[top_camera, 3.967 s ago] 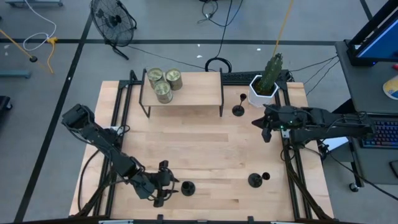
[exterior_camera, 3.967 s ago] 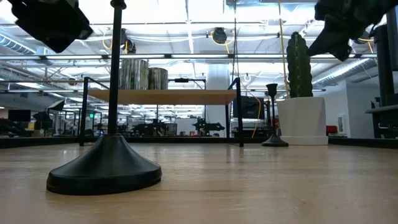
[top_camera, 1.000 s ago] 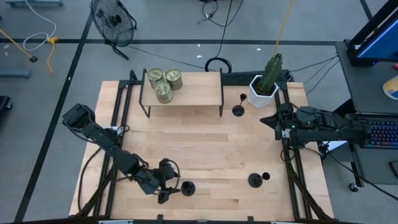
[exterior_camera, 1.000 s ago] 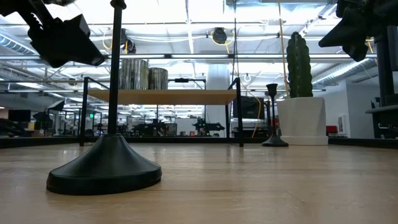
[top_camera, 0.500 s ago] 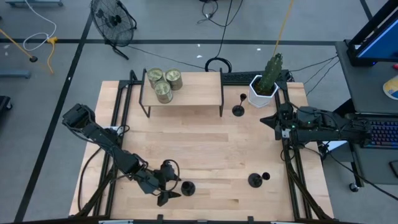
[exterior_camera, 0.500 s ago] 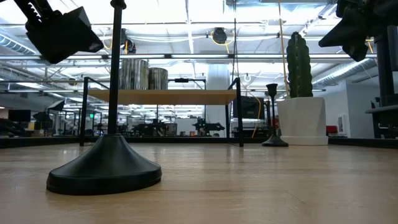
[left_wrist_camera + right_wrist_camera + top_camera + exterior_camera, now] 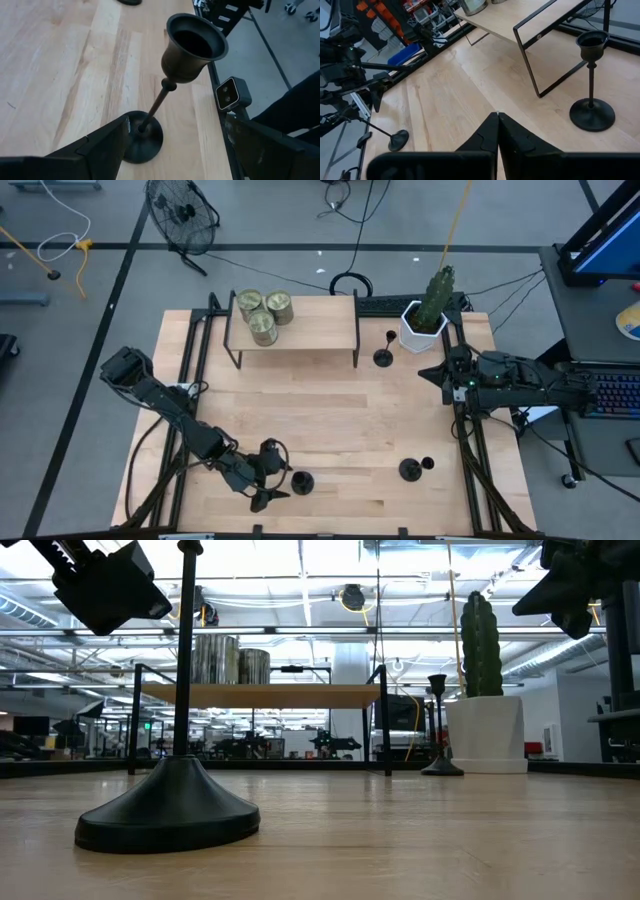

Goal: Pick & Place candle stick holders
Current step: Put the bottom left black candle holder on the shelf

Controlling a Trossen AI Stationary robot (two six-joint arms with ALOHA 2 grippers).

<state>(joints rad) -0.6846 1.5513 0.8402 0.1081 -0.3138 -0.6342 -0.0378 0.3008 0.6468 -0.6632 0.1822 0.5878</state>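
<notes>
The nearest candle stick holder (image 7: 170, 85) stands upright near the table's front edge (image 7: 330, 525), just beyond the tips of the spread fingers of the left gripper (image 7: 268, 477), not yet gripped. Two more holders (image 7: 383, 352) (image 7: 410, 469) remain unmoved. Right gripper (image 7: 498, 131) waits, fingers together, at the right edge. The centre of the table is unobstructed.

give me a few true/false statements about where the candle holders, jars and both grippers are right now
1. The left gripper is open just short of the near-left candle stick holder. True.
2. The right gripper is open. False: its fingers are closed together, holding nothing.
3. The jars sit on the small shelf. True.
4. All three holders lie tipped over. False: each stands upright.
5. One holder stands beside the cactus pot. True.
</notes>
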